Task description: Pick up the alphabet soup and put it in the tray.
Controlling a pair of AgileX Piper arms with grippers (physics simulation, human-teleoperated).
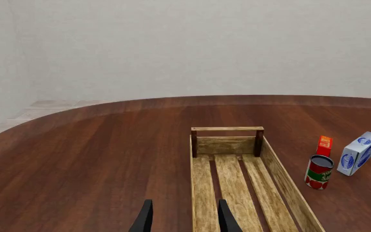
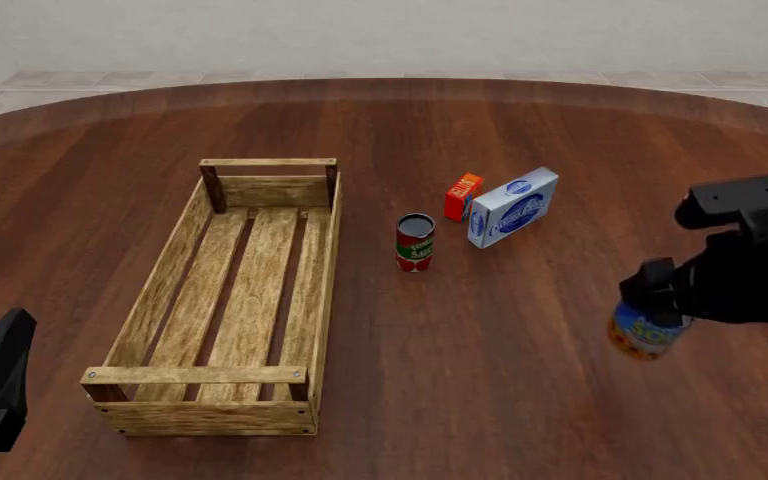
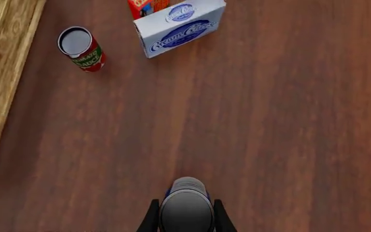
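- One small cylindrical alphabet soup can (image 2: 647, 331) with blue label, yellow-orange lower band and silver top sits at the right edge of the front view, grasped between the right gripper's (image 3: 185, 215) jaws, above the dark wooden desk (image 2: 518, 380).
- The large light-wood slatted tray (image 2: 157, 290) lies left of centre, well apart from the can.
- The left gripper (image 1: 184, 217), lower left, has its jaws parted, holding nothing.
- A red-and-green can (image 2: 415, 242) stands near a white-and-blue box (image 2: 514, 207) and an orange box (image 2: 463, 196).

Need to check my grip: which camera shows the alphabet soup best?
The right wrist view: the alphabet soup sits top-on between the right pincer fingers. The front view shows only its lower label under the arm. The left wrist view misses it.
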